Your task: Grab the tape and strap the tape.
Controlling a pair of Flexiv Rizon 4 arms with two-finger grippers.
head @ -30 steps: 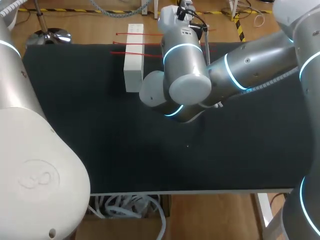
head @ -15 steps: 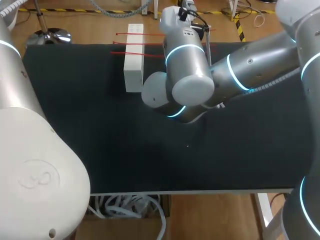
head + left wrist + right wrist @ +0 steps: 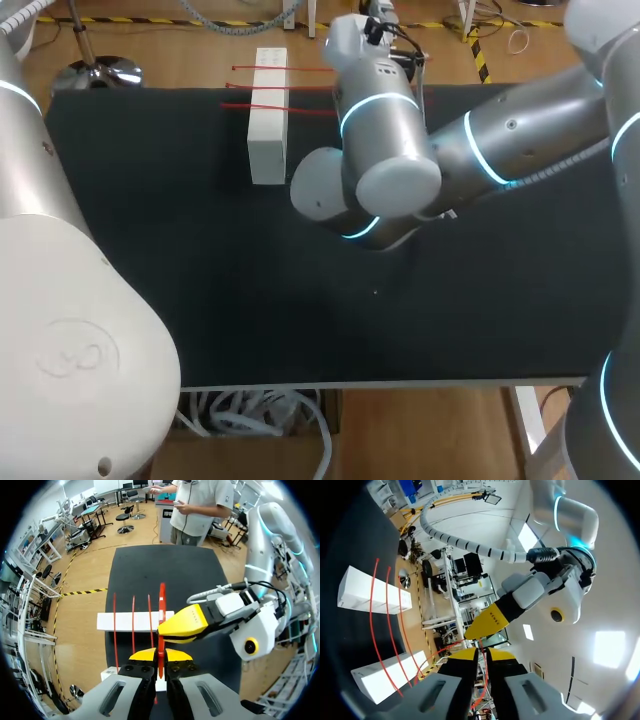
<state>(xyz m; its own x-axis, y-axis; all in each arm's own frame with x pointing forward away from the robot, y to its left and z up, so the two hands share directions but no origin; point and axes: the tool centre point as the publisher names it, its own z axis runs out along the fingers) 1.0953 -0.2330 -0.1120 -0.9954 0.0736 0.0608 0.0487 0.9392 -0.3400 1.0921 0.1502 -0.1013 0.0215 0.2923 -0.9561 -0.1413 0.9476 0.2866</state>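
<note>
A long block [image 3: 267,140] lies on the far part of the desk [image 3: 200,270], left of the middle, its far end past the desk's back edge. Three tape strips [image 3: 295,69] cross it, one behind another, and run rightward under the right arm [image 3: 500,150], which comes in from the right over the far middle. The left arm [image 3: 60,300] fills the near left. From the left wrist, a tape strand [image 3: 161,605] stands pinched between the left tool [image 3: 160,655]'s fingers. The block lies crosswise ahead and a second block [image 3: 109,673] lies under the tool. The right tool [image 3: 167,631] meets the strand from beside.
</note>
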